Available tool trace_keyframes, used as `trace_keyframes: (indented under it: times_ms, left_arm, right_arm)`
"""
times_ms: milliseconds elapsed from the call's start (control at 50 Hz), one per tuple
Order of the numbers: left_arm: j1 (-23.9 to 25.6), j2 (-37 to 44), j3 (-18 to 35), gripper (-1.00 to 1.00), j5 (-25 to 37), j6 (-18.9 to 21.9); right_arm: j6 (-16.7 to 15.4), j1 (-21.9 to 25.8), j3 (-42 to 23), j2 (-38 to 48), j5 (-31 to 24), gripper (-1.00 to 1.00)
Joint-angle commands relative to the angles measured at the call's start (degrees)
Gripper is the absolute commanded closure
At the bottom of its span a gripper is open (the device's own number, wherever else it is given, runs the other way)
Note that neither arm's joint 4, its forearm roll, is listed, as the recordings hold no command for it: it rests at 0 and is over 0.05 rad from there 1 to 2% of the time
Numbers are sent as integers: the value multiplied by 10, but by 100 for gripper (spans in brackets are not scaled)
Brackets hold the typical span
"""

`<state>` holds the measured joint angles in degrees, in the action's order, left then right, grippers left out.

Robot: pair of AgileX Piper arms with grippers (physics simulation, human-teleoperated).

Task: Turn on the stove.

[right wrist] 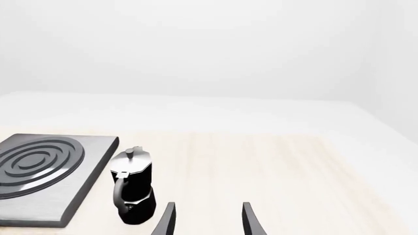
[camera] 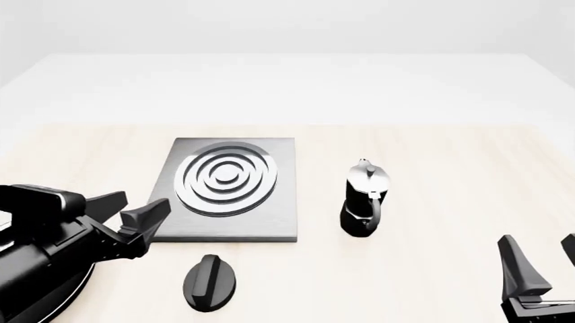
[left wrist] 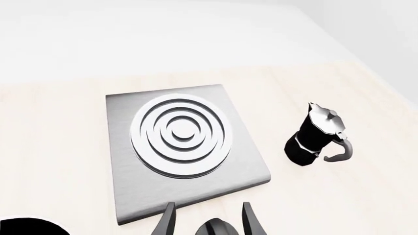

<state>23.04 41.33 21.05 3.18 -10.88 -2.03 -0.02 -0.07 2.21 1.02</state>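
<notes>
The stove [camera: 269,222] is a grey metal slab with silver burner rings [camera: 225,176] at the table's middle left. Its black round knob [camera: 209,282] lies apart on the table, just in front of the slab. My left gripper [camera: 128,210] is open and empty, hovering left of the knob near the slab's front left corner. In the left wrist view the knob [left wrist: 216,228] shows low between the open fingers of the left gripper [left wrist: 209,206], with the stove [left wrist: 130,196] beyond. My right gripper [camera: 542,250] is open and empty at the front right.
A black-and-silver moka pot [camera: 364,200] stands upright right of the slab; it also shows in the left wrist view [left wrist: 320,137] and the right wrist view [right wrist: 132,188]. A glossy black frying pan [camera: 36,303] lies at the front left, partly under my left arm.
</notes>
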Motion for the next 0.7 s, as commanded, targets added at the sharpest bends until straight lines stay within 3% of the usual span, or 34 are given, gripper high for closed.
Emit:
trace_keyframes:
  times_ms: [20, 540, 620, 700]
  left_arm:
    - [15, 31, -14, -100, -26, -16]
    - [25, 72, -53, -100, -77, -59]
    - [35, 99, -62, -100, -99, -97]
    - [36, 105, -64, -100, -103, -98]
  right_arm:
    - [3, 3, 0, 11, 8, -100]
    - [7, 3, 0, -7, -4, -100]
    - [9, 3, 0, -5, -3, -100]
    - [10, 3, 0, -6, -4, -100]
